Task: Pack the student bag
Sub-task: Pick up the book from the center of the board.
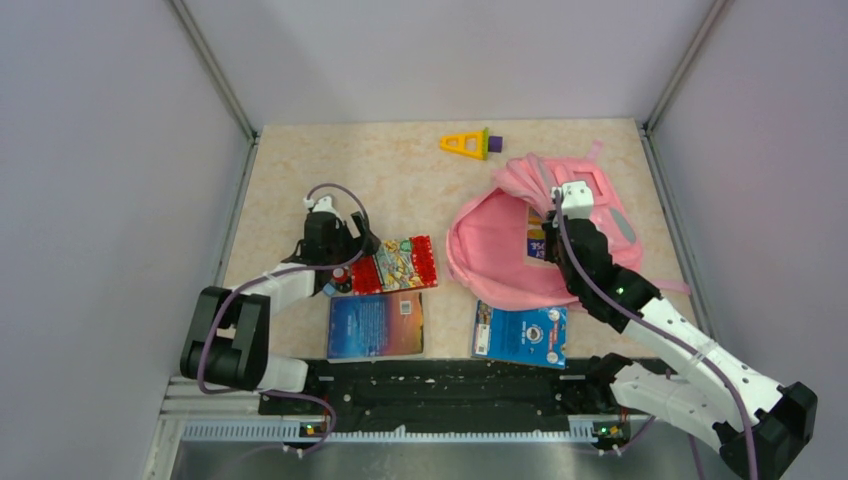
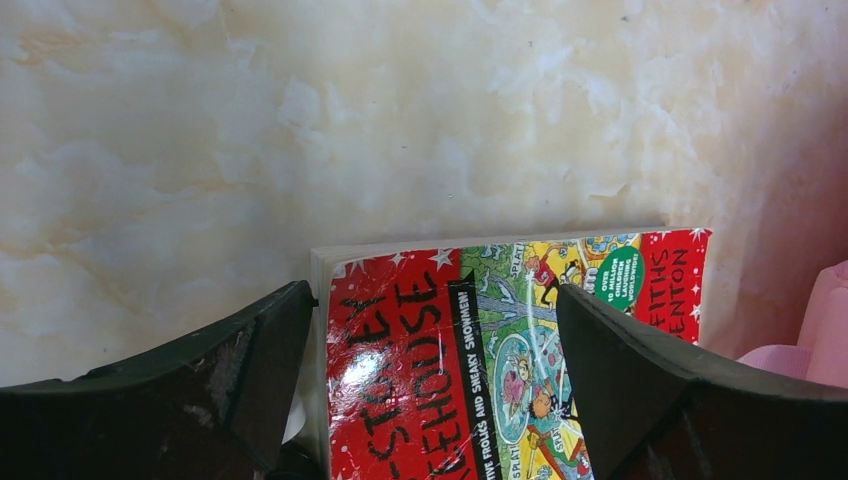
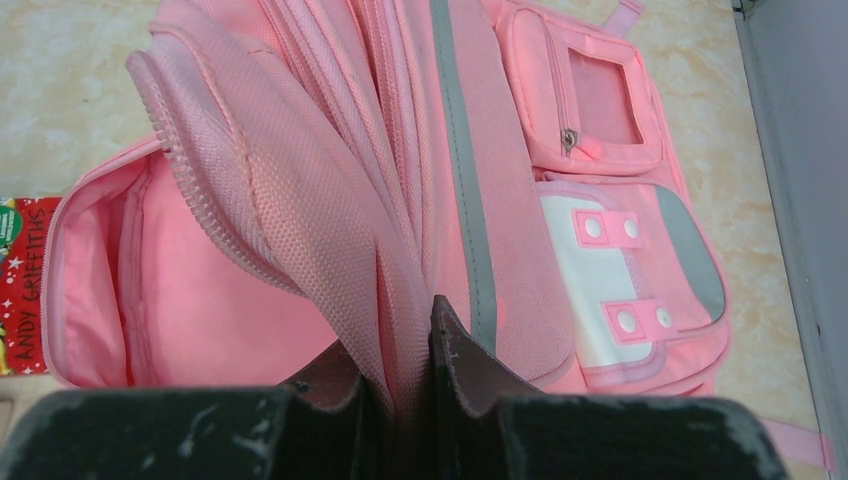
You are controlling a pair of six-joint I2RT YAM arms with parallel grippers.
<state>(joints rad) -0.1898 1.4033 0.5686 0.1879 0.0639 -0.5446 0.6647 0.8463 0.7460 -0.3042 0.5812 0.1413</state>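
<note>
Left gripper [image 2: 432, 300]: wide apart, astride red book [image 1: 395, 264], nothing clamped. Right gripper [image 3: 405, 340]: pinched together on zip-edged flap of student bag [image 1: 495, 255], propping mouth open. Judged step: fetching red book. Next: close on it, lift, carry right into opening. Student bag right of centre, lying flat, soft pink, lining exposed, limp.

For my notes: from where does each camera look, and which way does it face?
Top external: above and behind the arms, facing down on the table; both show.
Left wrist: faces down onto the red Treehouse book; open left end effector over it.
Right wrist: faces the pink backpack; right end effector pinches its fabric.
Shared: both wrist views show book and backpack.
</note>
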